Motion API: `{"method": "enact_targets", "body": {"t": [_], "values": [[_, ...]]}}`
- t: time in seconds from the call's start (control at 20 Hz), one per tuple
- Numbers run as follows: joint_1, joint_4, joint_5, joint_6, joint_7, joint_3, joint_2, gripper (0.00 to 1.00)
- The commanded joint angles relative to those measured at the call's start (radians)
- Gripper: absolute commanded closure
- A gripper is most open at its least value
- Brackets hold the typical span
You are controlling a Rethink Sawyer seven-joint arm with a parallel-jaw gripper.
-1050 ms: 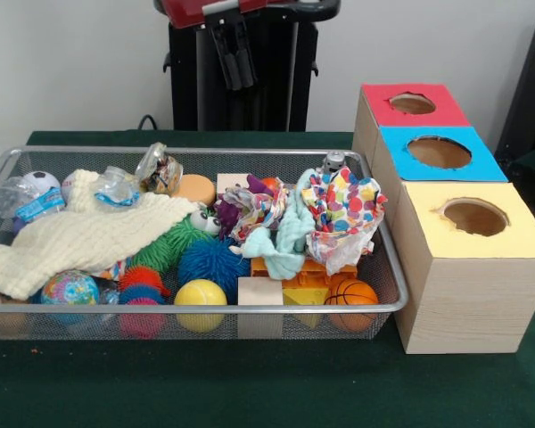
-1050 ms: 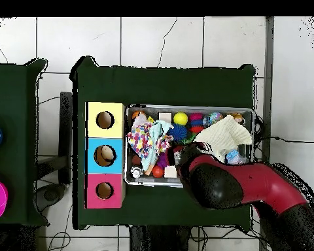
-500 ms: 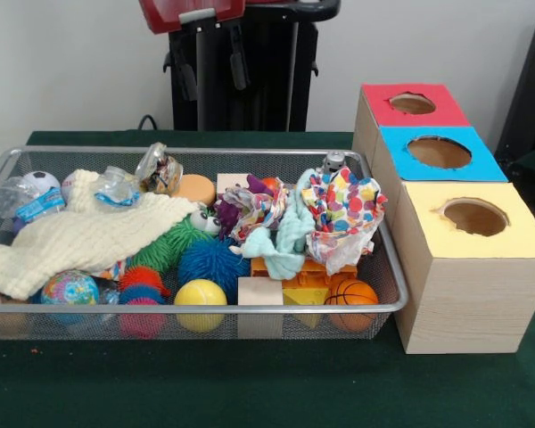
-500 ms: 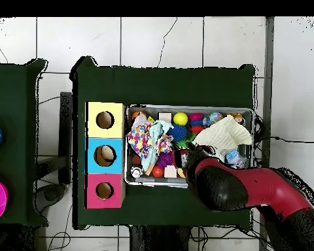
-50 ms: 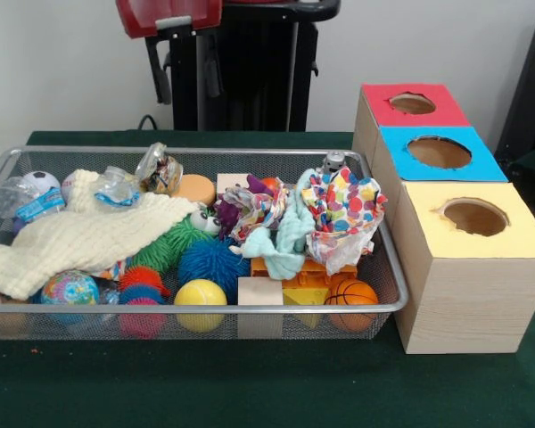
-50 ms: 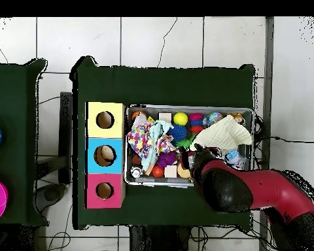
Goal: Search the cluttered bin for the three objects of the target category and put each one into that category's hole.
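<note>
Green-clothed tabletop (image 5: 267,392) bearing a wire-mesh bin (image 5: 388,299) still crowded with balls, blocks and cloths beside the three-hole box (image 5: 468,285); hand (image 5: 185,69) raised above, spread, grasping nothing, sorting apparently yet to begin.

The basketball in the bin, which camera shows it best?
The front view: the basketball sits unobstructed at the wire bin's near corner, seams visible. In the overhead view it is only a small orange spot beside the yellow box.
</note>
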Motion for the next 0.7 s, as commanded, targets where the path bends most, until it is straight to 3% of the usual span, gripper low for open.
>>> {"method": "enact_targets", "body": {"t": [0.05, 0.45, 0.7], "values": [[-0.020, -0.093, -0.143, 0.058, -0.062, -0.108, 0.040, 0.00], [0.000, -0.124, -0.276, -0.005, -0.021, -0.182, 0.096, 0.00], [-0.013, -0.110, -0.335, -0.050, -0.008, -0.207, 0.168, 0.00]]}}
